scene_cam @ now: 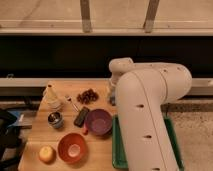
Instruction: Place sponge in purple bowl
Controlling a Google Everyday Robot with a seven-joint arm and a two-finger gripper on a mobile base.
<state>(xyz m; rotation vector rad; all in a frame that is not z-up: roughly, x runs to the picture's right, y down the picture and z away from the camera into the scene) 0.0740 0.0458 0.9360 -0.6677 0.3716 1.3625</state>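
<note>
The purple bowl (98, 121) stands on the wooden table (40, 130), right of centre. My gripper (112, 95) is at the table's back right, beyond the bowl and right of a dark red cluster, mostly hidden under my own white arm (150, 110). A small grey-blue patch (111, 99) at the gripper looks like the sponge. I cannot tell whether the gripper touches it.
A flat black object (81, 116) lies just left of the purple bowl. An orange bowl (72, 146), a yellow fruit (46, 153), a metal can (55, 119), a pale bottle (52, 97) and the dark red cluster (87, 95) are on the table. A green tray (118, 147) sits at the right.
</note>
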